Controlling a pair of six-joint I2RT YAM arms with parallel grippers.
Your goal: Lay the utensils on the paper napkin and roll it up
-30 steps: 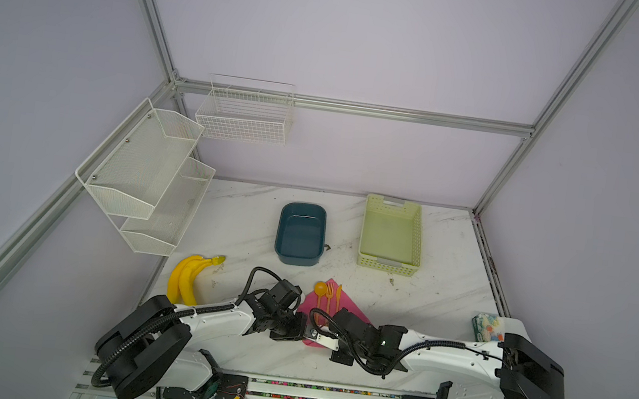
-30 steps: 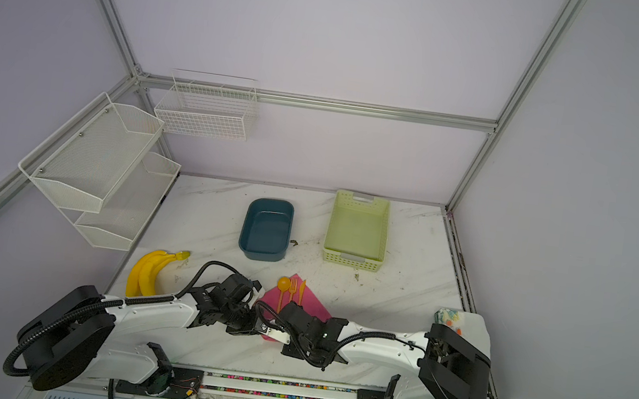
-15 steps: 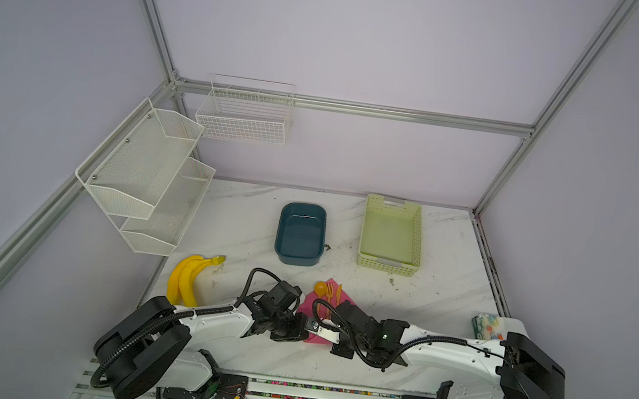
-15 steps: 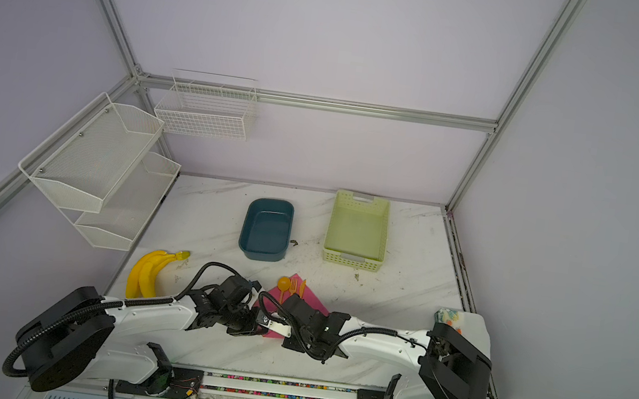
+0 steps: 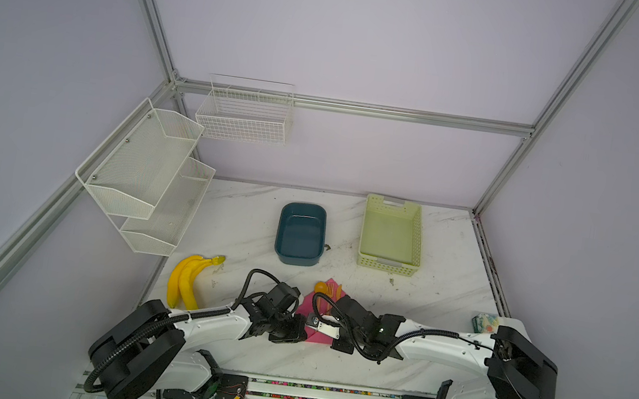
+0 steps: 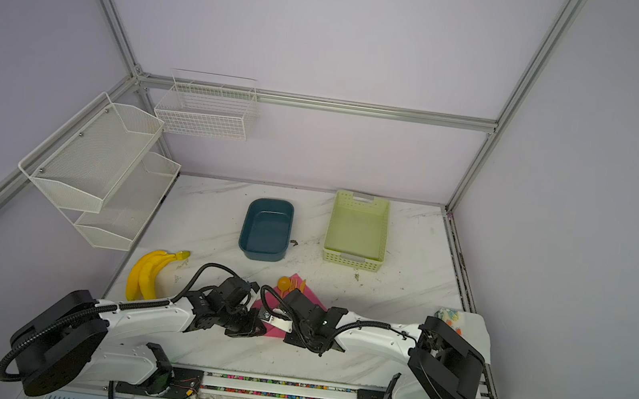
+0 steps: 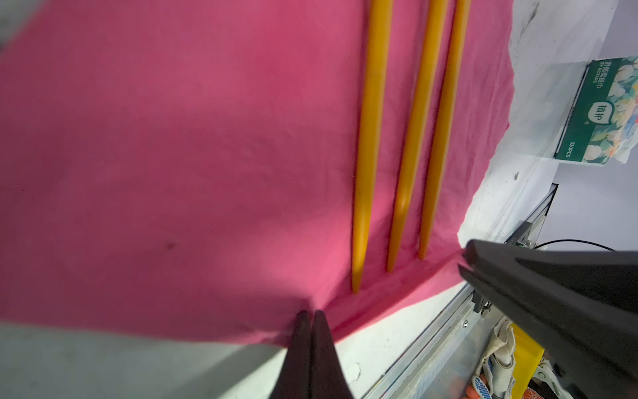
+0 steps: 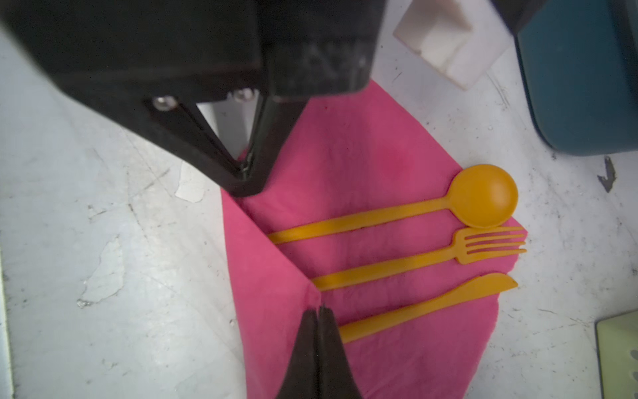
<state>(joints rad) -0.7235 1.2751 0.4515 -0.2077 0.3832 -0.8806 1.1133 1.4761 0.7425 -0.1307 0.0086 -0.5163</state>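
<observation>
L arm (image 5: 209,324), R arm (image 5: 440,348): white shells, blk joints, blk bases, blk cables (image 5: 260,271); blk tapered fingers (image 8: 303,349), 2 silver screws (image 8: 165,102).

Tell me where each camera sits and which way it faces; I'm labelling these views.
Top views: high above the robot's base, looking down and back over the table; both show the left arm and right arm.
Left wrist: on the left arm, low, looking past its left hand, shut on the napkin, toward the tissue packet.
Right wrist: on the right arm, looking down past its right hand, shut on the napkin, toward the tub.
Shared: both wrist views show the utensils and the opposite hand.
</observation>
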